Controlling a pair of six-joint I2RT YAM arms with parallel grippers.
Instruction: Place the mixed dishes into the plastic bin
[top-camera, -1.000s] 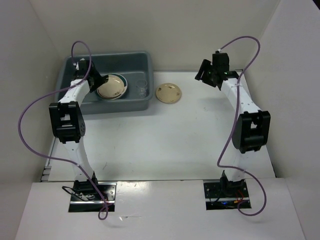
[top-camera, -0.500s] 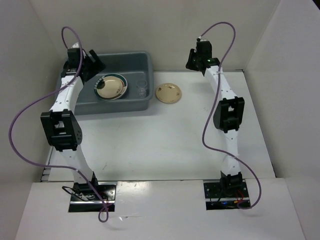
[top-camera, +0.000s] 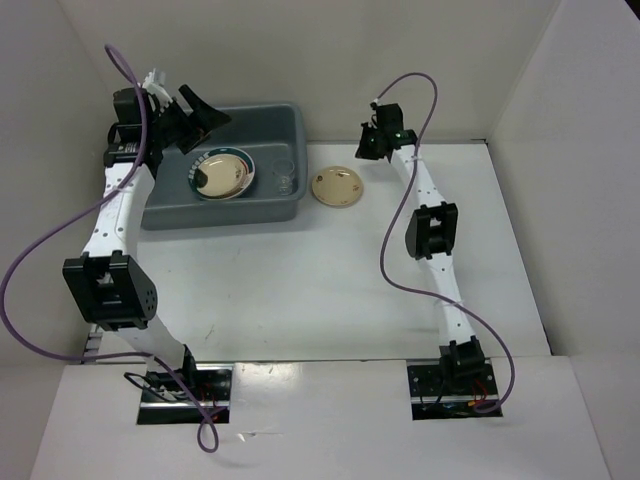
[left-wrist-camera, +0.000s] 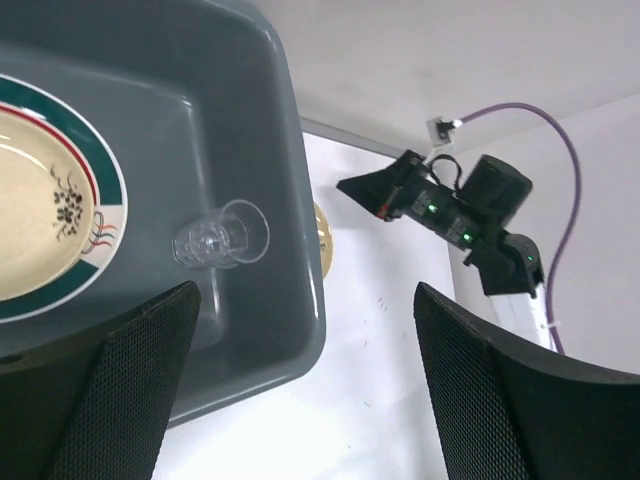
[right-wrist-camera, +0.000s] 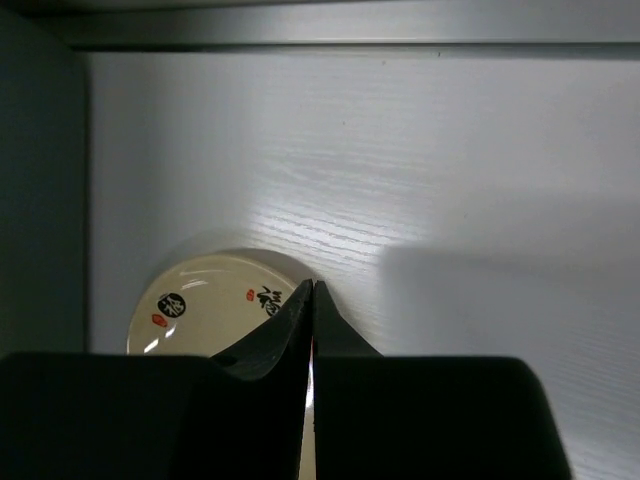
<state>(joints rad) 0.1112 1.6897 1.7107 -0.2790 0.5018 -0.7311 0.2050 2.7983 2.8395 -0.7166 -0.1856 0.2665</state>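
Note:
The grey plastic bin (top-camera: 255, 125) stands at the back left. In it are a patterned plate with a teal rim (top-camera: 222, 175) and a clear cup (top-camera: 285, 180) standing upright. In the left wrist view the same plate (left-wrist-camera: 50, 200) and cup (left-wrist-camera: 220, 238) show inside the bin (left-wrist-camera: 290, 150). A cream plate (top-camera: 338, 186) sits on the table just right of the bin. My left gripper (top-camera: 185, 110) hangs open over the bin's back left corner, holding nothing. My right gripper (top-camera: 368, 145) is shut just behind the cream plate (right-wrist-camera: 215, 300), its tips (right-wrist-camera: 313, 290) over the plate's right edge.
White walls close the table at the back and on both sides. The bin's right wall (right-wrist-camera: 40, 200) is close on the left of the cream plate. White tabletop (top-camera: 320, 280) lies between the bin and the arm bases.
My left gripper rose and drew back from the plate to the bin's back left corner, jaws spreading wide. My right arm swung left to the cream plate and its jaws closed.

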